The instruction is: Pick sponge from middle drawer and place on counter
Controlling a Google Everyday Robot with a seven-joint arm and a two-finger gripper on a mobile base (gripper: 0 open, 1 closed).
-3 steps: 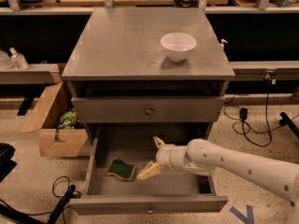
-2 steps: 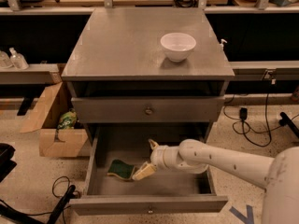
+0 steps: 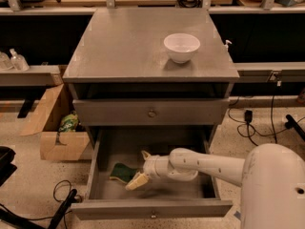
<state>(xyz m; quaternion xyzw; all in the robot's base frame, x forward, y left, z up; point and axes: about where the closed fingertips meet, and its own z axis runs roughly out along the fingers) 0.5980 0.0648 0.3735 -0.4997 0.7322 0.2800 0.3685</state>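
The sponge point(image 3: 122, 171), dark green on top, lies flat on the floor of the open middle drawer point(image 3: 152, 208), left of centre. My gripper point(image 3: 139, 170) is inside the drawer just right of the sponge. It is open, with one pale finger behind the sponge's right end and the other in front of it; I cannot tell whether they touch it. The white arm reaches in from the lower right. The grey counter point(image 3: 128, 42) is the cabinet's top, above the drawers.
A white bowl point(image 3: 181, 47) stands on the counter's right half. A closed drawer with a taller front point(image 3: 151, 112) sits above the open one. A cardboard box point(image 3: 57, 128) stands on the floor to the left. Cables lie on the floor at left and right.
My gripper has moved left across the drawer, and its open fingers now flank the sponge's right end. The sponge has not moved.
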